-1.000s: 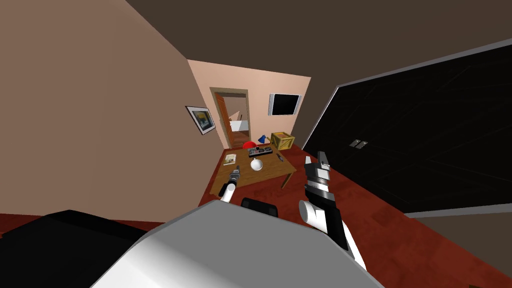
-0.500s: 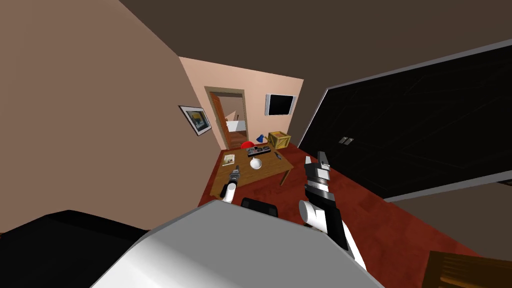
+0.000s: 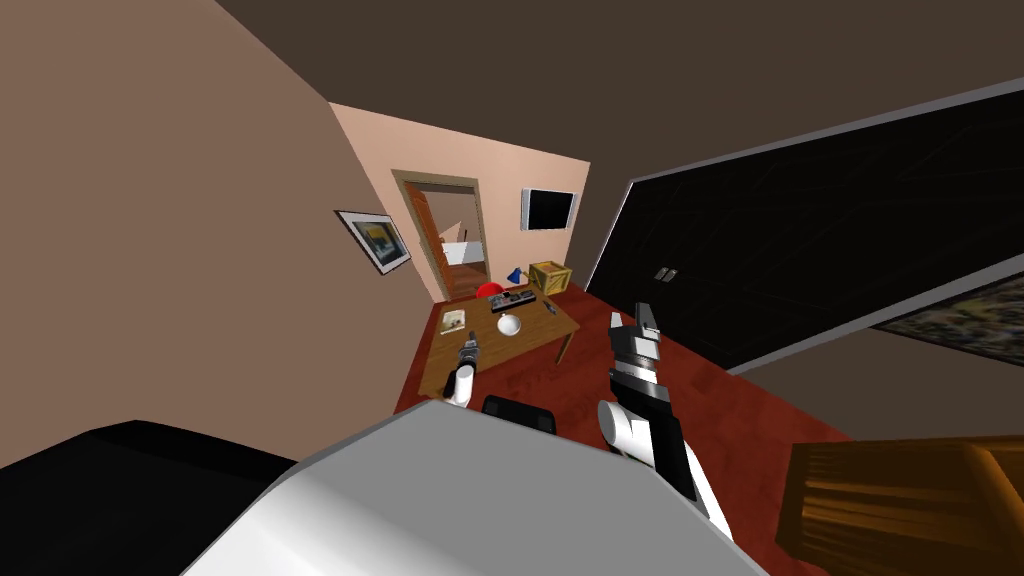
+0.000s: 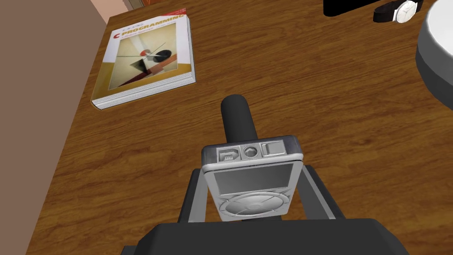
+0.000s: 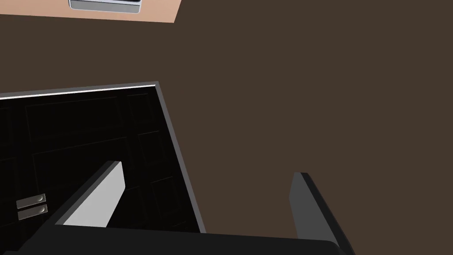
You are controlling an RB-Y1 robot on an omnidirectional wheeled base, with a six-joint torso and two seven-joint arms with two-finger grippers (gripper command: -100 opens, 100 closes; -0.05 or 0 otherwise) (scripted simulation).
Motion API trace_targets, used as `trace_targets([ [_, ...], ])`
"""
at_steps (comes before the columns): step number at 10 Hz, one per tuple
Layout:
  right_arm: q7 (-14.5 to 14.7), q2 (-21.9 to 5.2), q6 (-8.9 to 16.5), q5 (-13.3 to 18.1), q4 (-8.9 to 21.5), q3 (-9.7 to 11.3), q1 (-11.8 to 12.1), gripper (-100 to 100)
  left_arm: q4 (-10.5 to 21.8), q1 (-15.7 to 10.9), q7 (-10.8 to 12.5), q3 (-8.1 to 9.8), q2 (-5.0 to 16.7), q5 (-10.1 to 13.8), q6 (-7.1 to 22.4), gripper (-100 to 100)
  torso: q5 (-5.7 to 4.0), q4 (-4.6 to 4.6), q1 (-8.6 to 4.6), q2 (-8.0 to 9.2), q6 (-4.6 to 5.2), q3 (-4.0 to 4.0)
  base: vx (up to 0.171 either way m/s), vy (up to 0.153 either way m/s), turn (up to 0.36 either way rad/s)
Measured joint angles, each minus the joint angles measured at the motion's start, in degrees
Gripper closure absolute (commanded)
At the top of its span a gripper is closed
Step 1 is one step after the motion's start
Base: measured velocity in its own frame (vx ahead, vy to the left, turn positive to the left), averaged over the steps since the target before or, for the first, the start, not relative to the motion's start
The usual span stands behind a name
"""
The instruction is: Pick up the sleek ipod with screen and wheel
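In the left wrist view a silver ipod with a grey screen and a click wheel stands between the fingers of my left gripper, which is shut on its sides. It hangs a little above the wooden table. The head view puts my left gripper over the table's near end. My right gripper is raised to the right of the table, over the floor. Its fingers are open with nothing between them.
On the table lie a book, a wristwatch and a white bowl. A dark flat device sits at the far end, with a crate and a red chair beyond. Brown wooden furniture stands near right.
My view has swung: the table and far wall have slid left, and wooden furniture has come in at the bottom right. My right arm keeps its pose relative to me; my left forearm is now more upright in view.
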Motion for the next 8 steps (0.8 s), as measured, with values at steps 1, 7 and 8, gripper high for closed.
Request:
trace_targets([
  [1, 0.0, 0.0, 0.0, 0.0, 0.0, 0.0, 0.0, 0, 0.0, 0.0, -0.8, -0.17, -0.1, 1.2, -0.5, 100, -0.02, -0.01, -0.06, -0.07, -0.05, -0.04, -0.061, 0.042, -0.24],
  [7, 0.0, 0.0, 0.0, 0.0, 0.0, 0.0, 0.0, 0, -0.3, -0.5, -8.4, -1.7, -1.2, 10.8, -6.5, 100, -0.02, -0.01, -0.06, -0.07, -0.04, -0.03, -0.046, 0.033, -0.095],
  [8, 0.0, 0.0, 0.0, 0.0, 0.0, 0.0, 0.0, 0, -0.2, -0.5, -8.5, -1.71, -1.2, 10.9, -6.5, 0, -0.04, 0.0, -0.12, -0.15, -0.04, -0.07, 0.0, 0.0, 0.0],
])
